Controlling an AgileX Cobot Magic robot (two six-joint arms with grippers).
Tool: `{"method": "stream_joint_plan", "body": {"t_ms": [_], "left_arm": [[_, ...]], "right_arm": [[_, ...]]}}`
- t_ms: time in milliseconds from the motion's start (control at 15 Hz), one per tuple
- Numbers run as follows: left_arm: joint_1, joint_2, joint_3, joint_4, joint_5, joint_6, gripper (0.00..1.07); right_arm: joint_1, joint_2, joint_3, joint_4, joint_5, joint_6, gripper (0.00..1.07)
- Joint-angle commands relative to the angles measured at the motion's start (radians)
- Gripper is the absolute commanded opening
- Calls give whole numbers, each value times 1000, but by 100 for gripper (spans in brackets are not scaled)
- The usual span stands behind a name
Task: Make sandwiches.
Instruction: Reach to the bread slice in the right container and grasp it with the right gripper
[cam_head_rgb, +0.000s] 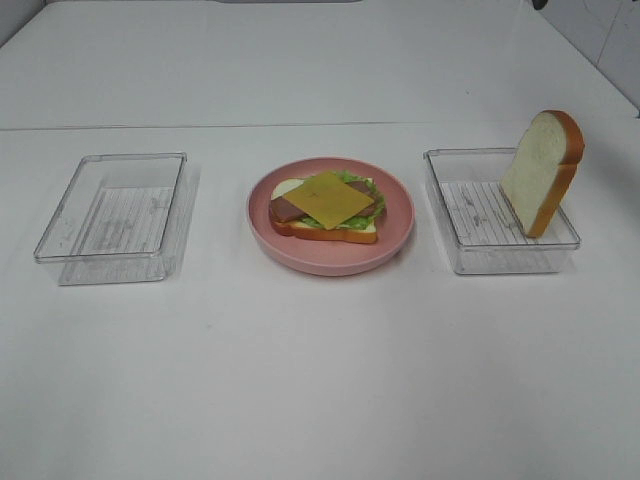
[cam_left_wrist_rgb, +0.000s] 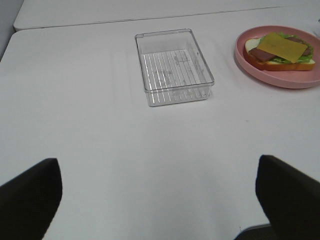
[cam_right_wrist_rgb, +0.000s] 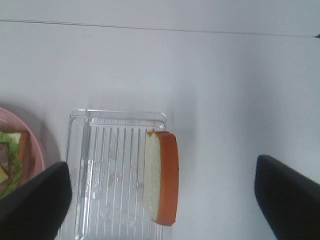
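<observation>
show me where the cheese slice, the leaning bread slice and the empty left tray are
cheese slice (cam_head_rgb: 328, 198), exterior high view, middle of its yellow face.
leaning bread slice (cam_head_rgb: 537, 170), exterior high view, white face.
left tray (cam_head_rgb: 70, 203), exterior high view, its clear left wall.

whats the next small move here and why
Probably lower the right hand onto the bread slice leaning on the right tray's edge. The sandwich on the pink plate stops at yellow cheese, with no top slice, and the left tray is empty. Both hands are open, holding nothing.
</observation>
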Motion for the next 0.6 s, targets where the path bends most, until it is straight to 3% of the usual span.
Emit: {"method": "stream_joint_plan", "body": {"t_ms": [67,267,600], "left_arm": [[0,-5,1,-8,-2,-1,102],[0,-5,1,-8,-2,-1,102],[0,-5,1,-8,-2,-1,102]], "right_arm": [[-30,-1,57,44,28,-24,97],[-51,69,110,66,-13,-31,97],[-51,206,114,71,-31,-34,97]]}}
